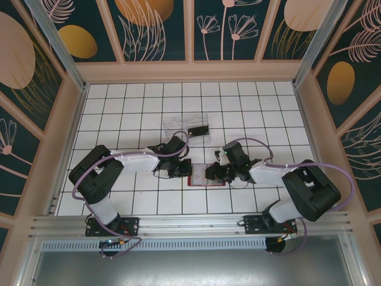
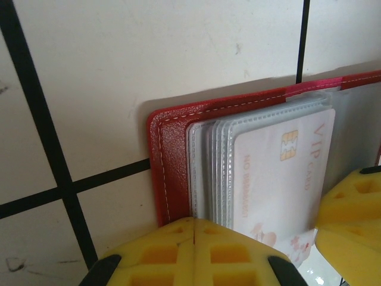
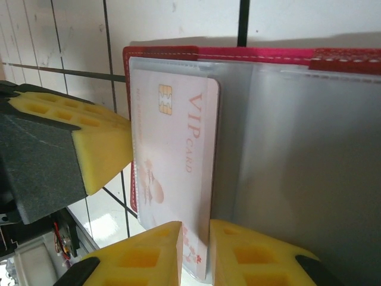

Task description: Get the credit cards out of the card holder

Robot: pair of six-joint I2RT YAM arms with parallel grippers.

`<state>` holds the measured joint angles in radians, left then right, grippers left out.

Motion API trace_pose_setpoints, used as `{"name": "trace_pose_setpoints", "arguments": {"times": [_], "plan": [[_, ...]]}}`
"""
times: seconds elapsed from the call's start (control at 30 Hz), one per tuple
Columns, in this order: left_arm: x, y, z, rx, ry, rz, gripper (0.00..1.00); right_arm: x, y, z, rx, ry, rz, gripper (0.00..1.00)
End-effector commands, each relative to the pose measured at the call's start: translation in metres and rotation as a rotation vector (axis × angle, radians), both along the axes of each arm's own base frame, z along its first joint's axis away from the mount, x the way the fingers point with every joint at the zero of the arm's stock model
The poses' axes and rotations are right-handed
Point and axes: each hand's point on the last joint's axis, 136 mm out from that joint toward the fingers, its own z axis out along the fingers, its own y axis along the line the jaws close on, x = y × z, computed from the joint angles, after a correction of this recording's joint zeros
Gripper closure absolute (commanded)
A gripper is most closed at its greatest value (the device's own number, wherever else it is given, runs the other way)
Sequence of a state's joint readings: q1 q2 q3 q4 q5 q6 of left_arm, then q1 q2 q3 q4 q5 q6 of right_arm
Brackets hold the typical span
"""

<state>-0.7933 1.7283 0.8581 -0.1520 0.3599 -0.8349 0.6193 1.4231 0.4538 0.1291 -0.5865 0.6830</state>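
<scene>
The card holder (image 1: pixel 218 182) lies open on the white tiles, its red cover (image 2: pixel 172 155) edging a stack of clear sleeves (image 3: pixel 297 149). A pale credit card (image 3: pixel 172 149) marked VIP, with a gold chip, sticks partly out of the front sleeve. My right gripper (image 3: pixel 195 229) is partly open around that card's lower edge, a yellow pad on each side. My left gripper (image 2: pixel 194 221) is shut with nothing between its pads, and its tip rests on the holder's left side where the sleeves meet the cover. Both grippers meet over the holder (image 1: pixel 199 173) in the top view.
A clear plastic tray (image 1: pixel 178 123) stands about two tiles behind the holder, with a small dark card (image 1: pixel 196 130) in it. Walls stand on three sides of the tiled floor. The arms' bases sit on the rail at the near edge.
</scene>
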Motion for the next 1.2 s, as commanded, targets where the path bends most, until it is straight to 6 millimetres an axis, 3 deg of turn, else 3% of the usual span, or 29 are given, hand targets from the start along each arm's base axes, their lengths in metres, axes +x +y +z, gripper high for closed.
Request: {"name": "trace_pose_setpoints", "arguments": {"times": [0.0,0.93,1.17], "plan": [[-0.007,0.004,-0.013,0.039,0.038,-0.006,1.0,-0.002,0.002,0.004,0.042,-0.005,0.01,0.8],[-0.009,0.006,-0.013,0.047,0.039,-0.002,1.0,-0.001,0.01,0.02,0.229,-0.046,-0.02,0.81],[-0.009,0.008,-0.014,0.058,0.04,0.0,1.0,-0.001,0.004,0.023,0.249,-0.053,-0.035,0.85]]}}
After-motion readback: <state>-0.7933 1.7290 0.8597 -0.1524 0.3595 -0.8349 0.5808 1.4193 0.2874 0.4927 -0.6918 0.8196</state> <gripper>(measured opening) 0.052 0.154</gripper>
